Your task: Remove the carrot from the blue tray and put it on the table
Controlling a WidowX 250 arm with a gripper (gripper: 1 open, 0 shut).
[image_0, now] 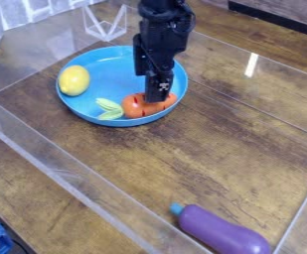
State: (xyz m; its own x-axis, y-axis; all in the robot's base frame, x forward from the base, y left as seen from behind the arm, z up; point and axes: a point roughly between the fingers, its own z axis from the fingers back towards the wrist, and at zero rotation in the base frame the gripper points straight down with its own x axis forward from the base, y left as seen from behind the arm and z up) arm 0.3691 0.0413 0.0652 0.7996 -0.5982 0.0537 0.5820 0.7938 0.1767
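Observation:
The orange carrot [141,107] lies in the front right part of the blue tray [105,63], its light green top pointing left. My gripper [152,93] hangs straight down over the carrot's right half, open, with its dark fingers either side of the carrot's body and partly hiding it. I cannot tell whether the fingers touch the carrot. The carrot still rests on the tray. The dark brown wood table [209,149] stretches out in front and to the right.
A yellow lemon [74,80] sits at the tray's left side. A purple eggplant [223,230] lies near the front right corner of the table. Clear plastic walls [37,149] run along the left and front edges.

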